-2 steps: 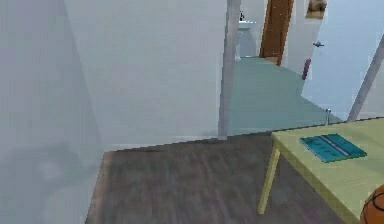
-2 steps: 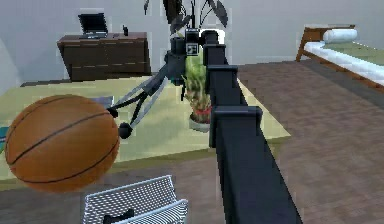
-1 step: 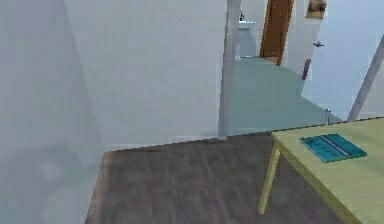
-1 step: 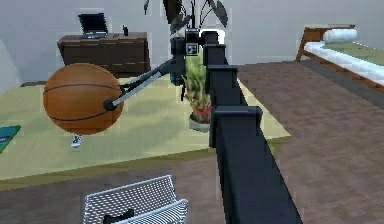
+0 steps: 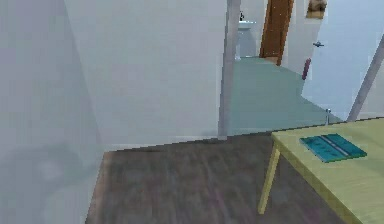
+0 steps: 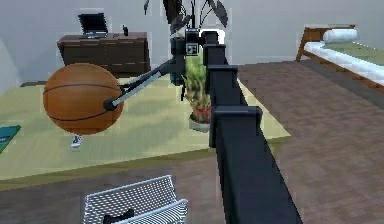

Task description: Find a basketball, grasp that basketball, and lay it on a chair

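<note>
End effector (image 6: 115, 100) holding the basketball (image 6: 82, 98) above the yellow surface (image 6: 150, 135) (finger spread cannot be told). Carry it high toward the white chair (image 6: 135, 203), clearing the potted plant (image 6: 200, 95), then lower gently.

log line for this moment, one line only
phase: carrying | gripper: holds basketball, clear of yellow table | chair: arm side view's bottom edge, ball not yet on it
</note>
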Robot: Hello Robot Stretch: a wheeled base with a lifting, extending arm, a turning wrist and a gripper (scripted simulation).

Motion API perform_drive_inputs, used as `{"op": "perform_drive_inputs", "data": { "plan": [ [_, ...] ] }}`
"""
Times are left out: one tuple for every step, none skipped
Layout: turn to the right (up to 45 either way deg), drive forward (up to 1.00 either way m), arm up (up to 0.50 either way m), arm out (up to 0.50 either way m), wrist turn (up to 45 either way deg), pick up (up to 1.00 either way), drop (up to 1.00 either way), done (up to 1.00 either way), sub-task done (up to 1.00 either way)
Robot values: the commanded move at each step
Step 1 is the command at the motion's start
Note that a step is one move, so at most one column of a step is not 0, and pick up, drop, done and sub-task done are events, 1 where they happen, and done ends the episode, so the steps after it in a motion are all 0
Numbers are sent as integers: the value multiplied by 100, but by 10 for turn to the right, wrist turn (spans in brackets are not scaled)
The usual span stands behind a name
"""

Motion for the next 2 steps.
{"op": "perform_drive_inputs", "data": {
  "plan": [
    [0, 0, -50, 0, 0, 0, 0, 0, 0],
    [0, 0, 0, 0, 0, 0, 100, 0, 0]
  ]
}}
